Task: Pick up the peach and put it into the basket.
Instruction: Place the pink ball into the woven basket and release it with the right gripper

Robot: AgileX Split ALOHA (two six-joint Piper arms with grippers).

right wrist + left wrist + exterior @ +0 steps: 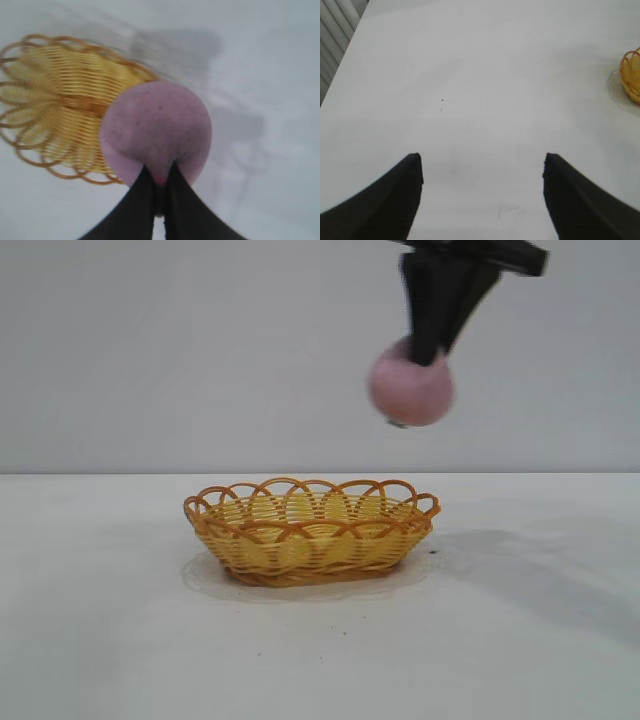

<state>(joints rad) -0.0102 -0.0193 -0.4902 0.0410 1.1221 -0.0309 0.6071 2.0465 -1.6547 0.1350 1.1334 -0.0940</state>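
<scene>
right gripper (432, 352): matte black, two tapering fingers under a black crossbar | left gripper (482, 172): two broad, black, curved fingers (380, 205) with blunt tips, no markings

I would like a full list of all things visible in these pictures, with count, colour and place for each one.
peach: one, dull pink, held in the air above and to the right of the basket in the exterior view, not touching it.
basket: one, yellow-orange wicker with a looped rim, standing on the table near the middle, nothing inside it.
table: one, white, under everything.
wall: one, pale grey, behind the table.
right gripper: one, black, pointing down from the top of the exterior view, shut on the peach.
left gripper: one, black, open, above bare table, away from the basket, holding nothing.
</scene>
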